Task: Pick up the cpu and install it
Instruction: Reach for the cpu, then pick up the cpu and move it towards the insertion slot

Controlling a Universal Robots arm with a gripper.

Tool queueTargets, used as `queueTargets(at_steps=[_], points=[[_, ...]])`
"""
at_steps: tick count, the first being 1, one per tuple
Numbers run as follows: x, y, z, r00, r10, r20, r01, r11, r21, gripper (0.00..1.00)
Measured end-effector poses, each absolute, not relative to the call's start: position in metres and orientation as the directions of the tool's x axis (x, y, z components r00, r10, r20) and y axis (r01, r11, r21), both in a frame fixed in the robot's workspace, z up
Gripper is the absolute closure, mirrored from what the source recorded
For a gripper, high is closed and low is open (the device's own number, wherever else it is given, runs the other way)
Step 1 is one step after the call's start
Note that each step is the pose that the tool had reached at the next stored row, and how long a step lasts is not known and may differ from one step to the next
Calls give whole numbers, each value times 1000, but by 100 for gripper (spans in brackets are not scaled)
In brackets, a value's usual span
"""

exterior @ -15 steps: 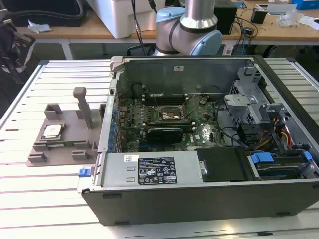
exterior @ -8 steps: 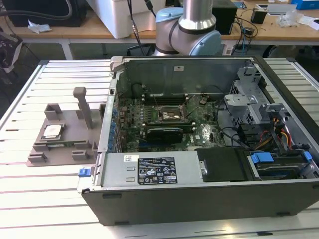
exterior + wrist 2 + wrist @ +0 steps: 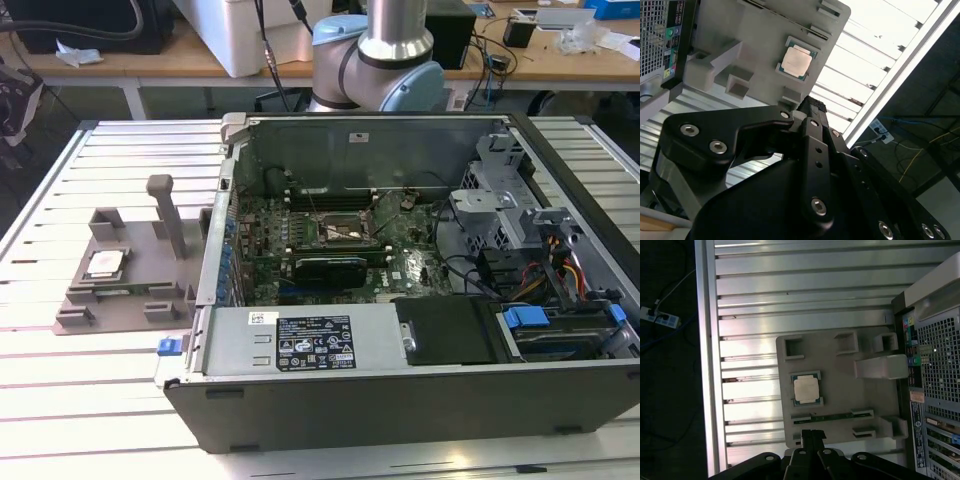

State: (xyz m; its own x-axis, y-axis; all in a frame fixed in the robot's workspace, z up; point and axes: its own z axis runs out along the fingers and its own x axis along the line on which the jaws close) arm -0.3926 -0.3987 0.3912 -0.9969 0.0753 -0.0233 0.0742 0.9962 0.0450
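- Exterior view: the cpu point(image 3: 105, 264) lies flat, silvery side up, in a pocket of the grey tray point(image 3: 140, 262). The tray sits on the slatted table point(image 3: 60, 380), on the exterior view's left of the open computer case point(image 3: 400, 400). The motherboard socket point(image 3: 345, 232) is inside that case, well apart from the chip. I see the arm point(image 3: 395, 40) behind the case's far wall. Judging from this, the pickup has not been made.
- Second wrist view: the gripper point(image 3: 812, 104) hangs above the tray point(image 3: 760, 45). Its jaws look drawn together, and I see nothing between them. The cpu point(image 3: 796, 60) lies out beyond the fingertips, close to the line they point along, apart from them and untouched.
- First wrist view: the gripper point(image 3: 812, 432) shows only a thin seam between the jaws, so I read them as closed on nothing. The cpu point(image 3: 805, 389) sits ahead of the tips in its tray point(image 3: 840, 385) pocket, nearly in line with that seam. Being square, it has no long axis, and its edges run parallel to the tray's edges.
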Motion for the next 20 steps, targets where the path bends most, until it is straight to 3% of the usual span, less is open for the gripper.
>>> queueTargets(at_steps=[5,7,9,10,11,15,16,20], points=[[-393,-399,391,-997,75,-23,74,996,45,89],[-393,-399,391,-997,75,-23,74,996,45,83],[-393,-399,391,-997,75,-23,74,996,45,71],[-393,-399,391,-997,75,-23,74,996,45,58],[-393,-399,391,-997,75,-23,74,996,45,58],[-393,-399,391,-997,75,-23,74,996,45,34],[-393,-399,391,-997,75,-23,74,996,45,34],[-393,-397,391,-998,54,-28,55,998,-33,34]])
